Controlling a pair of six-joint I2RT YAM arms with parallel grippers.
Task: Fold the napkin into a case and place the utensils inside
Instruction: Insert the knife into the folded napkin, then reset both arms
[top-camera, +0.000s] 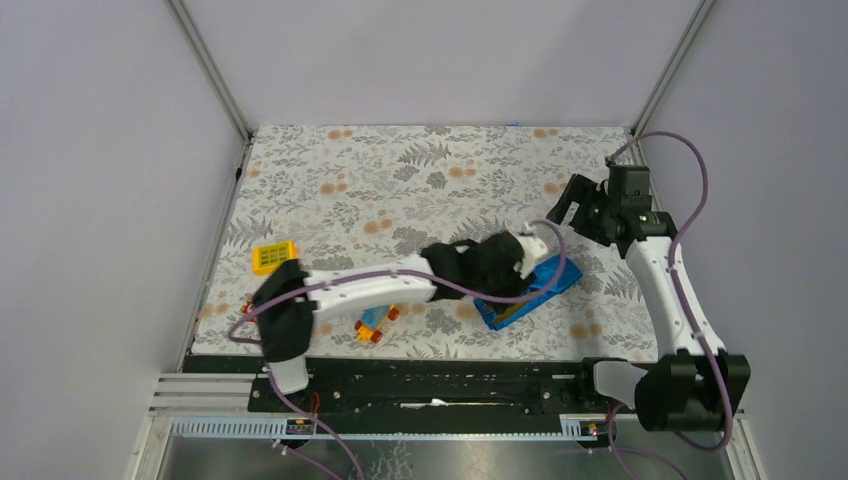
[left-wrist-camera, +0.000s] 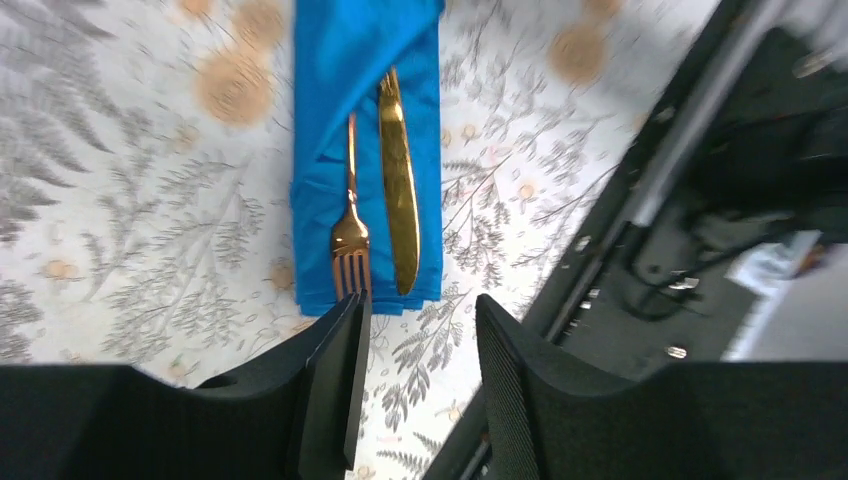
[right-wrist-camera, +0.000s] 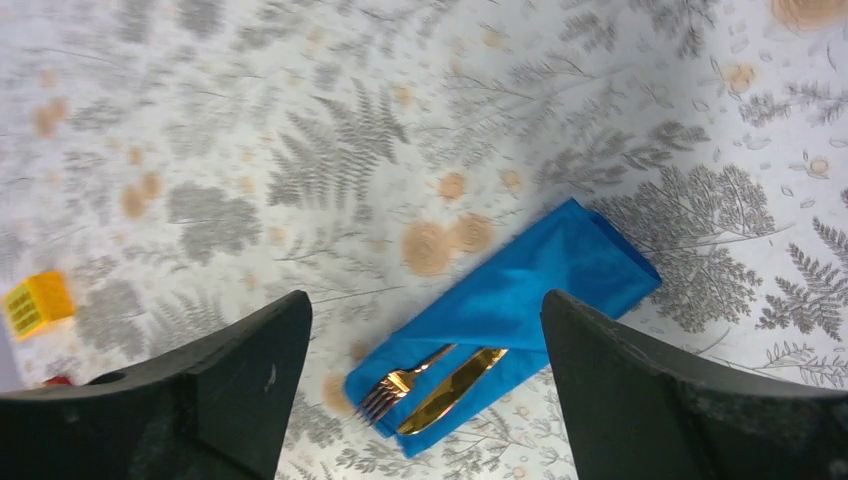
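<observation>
The blue napkin (top-camera: 530, 290) lies folded into a long narrow case on the flowered table, right of centre. A golden fork (left-wrist-camera: 350, 235) and knife (left-wrist-camera: 400, 190) lie side by side on it, their handles tucked under its diagonal flap. My left gripper (left-wrist-camera: 420, 305) hovers just off the napkin's near end with its jaws apart and only tablecloth between them. My right gripper (right-wrist-camera: 420, 300) is raised over the back right of the table, open wide, looking down on the napkin (right-wrist-camera: 520, 295), fork (right-wrist-camera: 400, 383) and knife (right-wrist-camera: 452, 388). In the top view the left gripper (top-camera: 535, 250) partly covers the napkin.
A yellow block (top-camera: 274, 257) sits at the table's left side, and a small blue-and-orange toy car (top-camera: 375, 322) lies near the front edge under my left arm. The black rail (top-camera: 450, 385) of the arm bases runs along the near edge. Walls close the table's left, back and right.
</observation>
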